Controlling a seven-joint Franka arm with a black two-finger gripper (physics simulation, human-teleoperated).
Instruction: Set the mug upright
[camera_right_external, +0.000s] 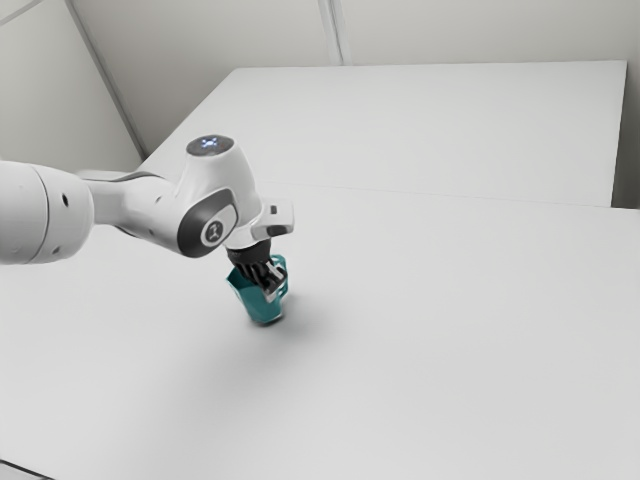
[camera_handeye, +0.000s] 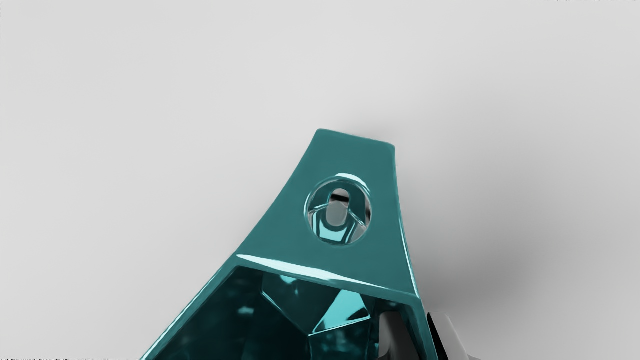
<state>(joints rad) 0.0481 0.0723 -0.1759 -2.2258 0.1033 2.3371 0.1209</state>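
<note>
In the exterior view, the gripper (camera_right_external: 268, 280) points down at the mouth of the teal mug (camera_right_external: 262, 306). The mug leans with its open end up toward the exterior view's left, and its narrower base is low, at or just above the table. In the wrist view, the gripper (camera_handeye: 418, 322) has one finger inside the mug (camera_handeye: 280, 220) and the other outside, with the faceted wall pinched between them near the rim. A round opening shows in the mug's side, and the dark interior faces the camera.
The white table (camera_right_external: 450, 320) spreads around the mug, with a soft shadow beside it. A second white surface (camera_right_external: 430, 120) lies behind, toward the pale walls. The arm comes in from the exterior view's left.
</note>
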